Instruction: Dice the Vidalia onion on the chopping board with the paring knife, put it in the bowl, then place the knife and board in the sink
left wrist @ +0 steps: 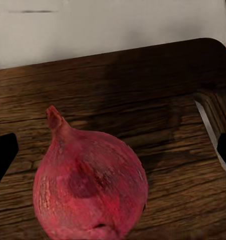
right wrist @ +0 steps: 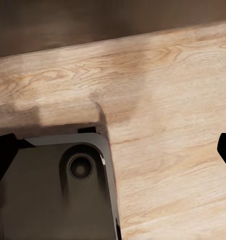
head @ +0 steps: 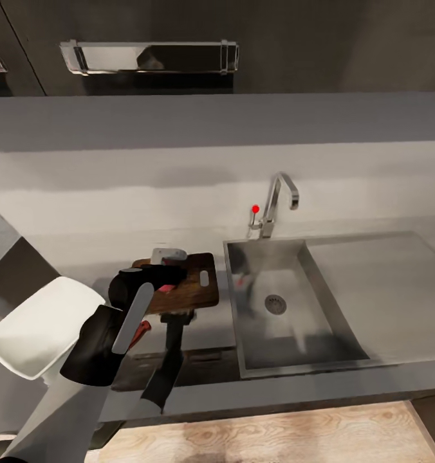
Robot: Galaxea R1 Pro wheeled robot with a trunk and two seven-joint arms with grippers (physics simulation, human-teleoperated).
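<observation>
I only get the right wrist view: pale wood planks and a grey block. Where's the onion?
Observer: On the board, whole, as the left wrist view shows the onion.
Operator: Is something gripping it?
Observer: No. The left gripper is open, with a fingertip on either side of the onion and neither one touching it.
Operator: And the sink?
Observer: In the head view the sink lies to the right of the board, and the bowl to its left.

The left arm [head: 108, 334] has glossy black housings with a light grey strip. Its lower link is grey. The fingertips [left wrist: 2, 155] are black
</observation>
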